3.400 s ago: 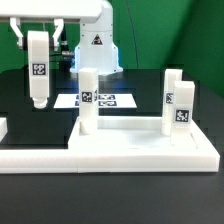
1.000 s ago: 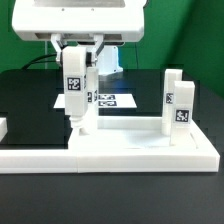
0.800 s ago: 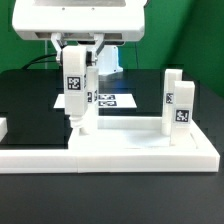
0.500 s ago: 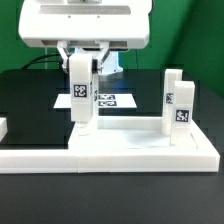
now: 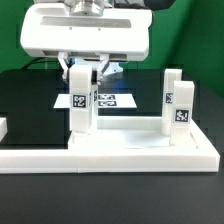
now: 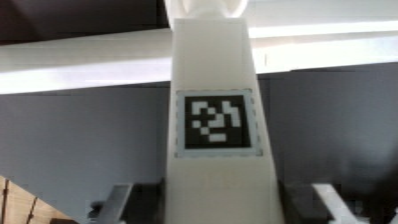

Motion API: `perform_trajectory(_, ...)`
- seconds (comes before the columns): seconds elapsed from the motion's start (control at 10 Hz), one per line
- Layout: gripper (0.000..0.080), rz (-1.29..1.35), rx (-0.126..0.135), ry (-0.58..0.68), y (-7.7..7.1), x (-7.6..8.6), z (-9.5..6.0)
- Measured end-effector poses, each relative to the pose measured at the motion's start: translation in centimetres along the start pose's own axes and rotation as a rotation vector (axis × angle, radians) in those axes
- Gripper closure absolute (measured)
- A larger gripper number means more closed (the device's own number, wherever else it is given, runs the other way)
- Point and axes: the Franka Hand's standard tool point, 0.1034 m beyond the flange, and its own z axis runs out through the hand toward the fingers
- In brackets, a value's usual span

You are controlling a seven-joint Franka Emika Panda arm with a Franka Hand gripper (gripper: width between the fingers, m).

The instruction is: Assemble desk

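Note:
My gripper (image 5: 84,72) is shut on an upright white desk leg (image 5: 80,108) with a square tag on it. It holds the leg low over the left part of the white tabletop slab (image 5: 140,150); the foot is at the slab's left rim. Whether it touches is unclear. Another leg (image 5: 94,115) stands right behind it, mostly hidden. A tagged leg (image 5: 179,108) stands at the slab's right, with a second white leg just behind it. In the wrist view the held leg (image 6: 221,120) fills the middle between my gripper's (image 6: 222,208) fingers (image 6: 128,200).
The marker board (image 5: 115,100) lies flat on the black table behind the slab. A low white rail (image 5: 25,158) runs along the front at the exterior view's left, with a white end piece (image 5: 3,128) at the edge. The arm's white body hangs above.
The gripper carried the leg from the exterior view's left to in front of the standing leg, then lowered it toward the slab over the last second.

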Motion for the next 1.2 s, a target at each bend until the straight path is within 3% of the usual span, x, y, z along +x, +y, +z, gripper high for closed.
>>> perform_trajectory(0.2, 0.0509, -0.003, 0.005, -0.003, -0.3, 0.0, -0.1)
perform_trajectory(0.3, 0.0509, -0.004, 0.020, -0.020, -0.7, -0.1, -0.5)
perform_trajectory(0.6, 0.0509, 0.003, 0.039, -0.056, -0.5, -0.4, -1.0)
perform_trajectory(1.2, 0.0509, 0.010, 0.031, -0.065, 0.0, -0.8, -0.4)
